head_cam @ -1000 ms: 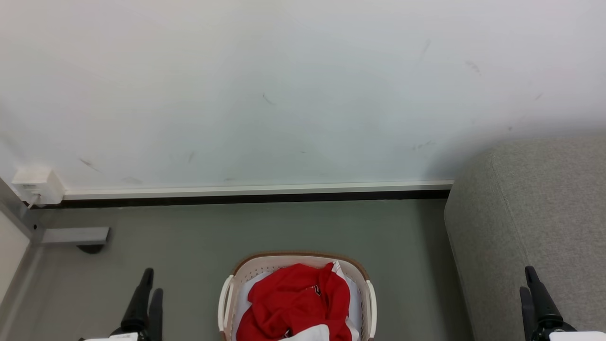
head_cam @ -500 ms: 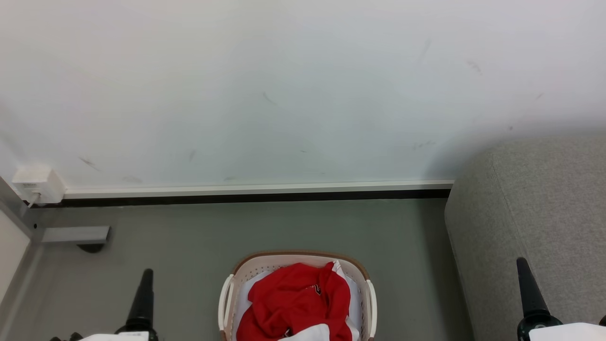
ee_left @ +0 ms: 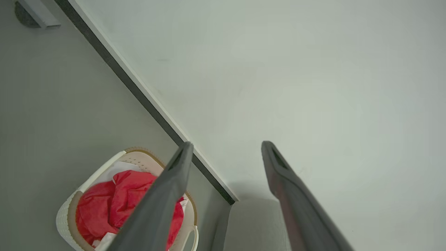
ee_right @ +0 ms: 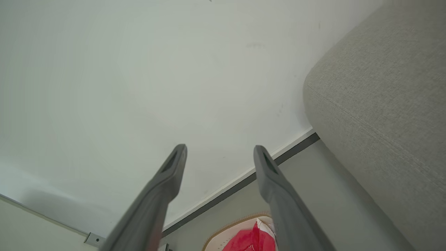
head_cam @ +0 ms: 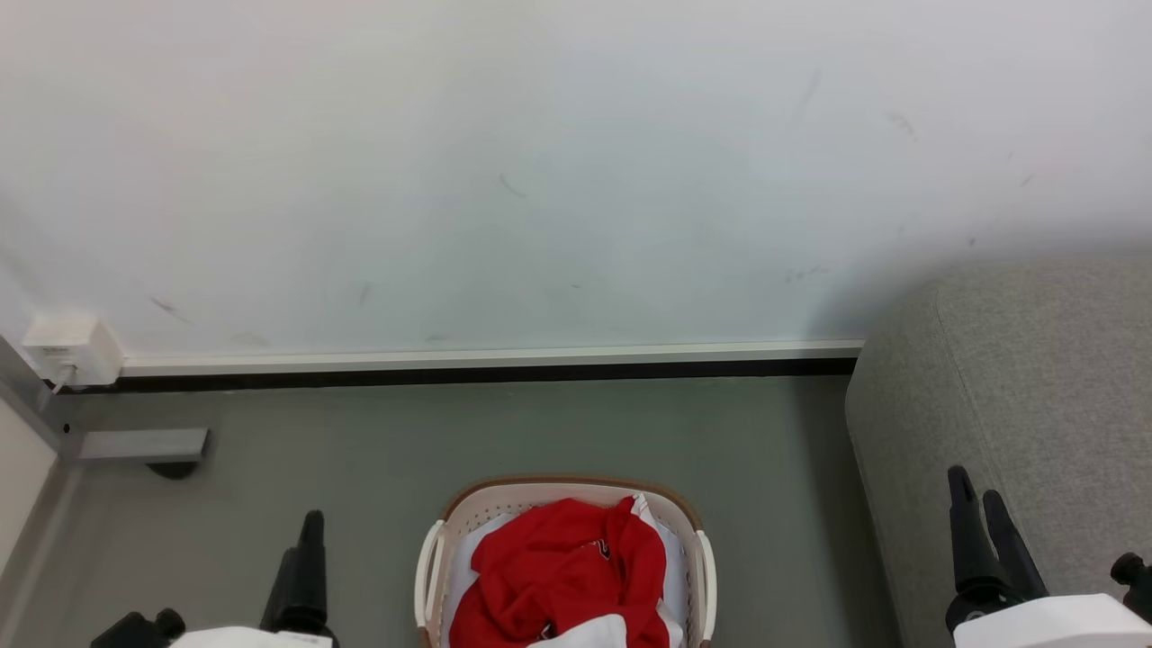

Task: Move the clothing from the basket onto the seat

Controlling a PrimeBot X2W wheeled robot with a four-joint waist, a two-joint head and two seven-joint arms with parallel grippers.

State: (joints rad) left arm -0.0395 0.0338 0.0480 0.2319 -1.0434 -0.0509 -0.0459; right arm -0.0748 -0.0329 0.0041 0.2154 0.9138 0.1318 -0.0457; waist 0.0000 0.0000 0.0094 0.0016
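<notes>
Two grippers hang at the near edge of a smooth, matte grey-green floor (head_cam: pixel 450 432). The left gripper (head_cam: pixel 301 535), with long dark tapered fingers, hovers over the floor just left of the basket. Its jaws are spread apart with nothing between them. The right gripper (head_cam: pixel 974 486), of the same build, hangs far to the right in front of the sofa's side, jaws likewise parted and empty.

Between the two, on the floor, stands a cream-white plastic laundry basket (head_cam: pixel 567 484) with a perforated wall, a brown rim and side handles. Inside it lies a bright red sports jersey (head_cam: pixel 558 576) with white trim, crumpled in a heap on a pale bluish-white liner (head_cam: pixel 670 551). The jersey is well apart from both grippers; neither touches it or the basket, whose wall rings it on every side.

Right of the basket, across a strip of bare floor, rises a large light grey fabric-upholstered sofa (head_cam: pixel 1035 378) with rounded edges and a seam.

Farther back on the left, a short grey metal bar (head_cam: pixel 144 445) lies low by the corner. A small white box (head_cam: pixel 70 349) with a cable sits on the wall above it. A white skirting strip (head_cam: pixel 486 358) over a dark line runs along the foot of a pale off-white wall (head_cam: pixel 540 180) marked with faint scuffs.
</notes>
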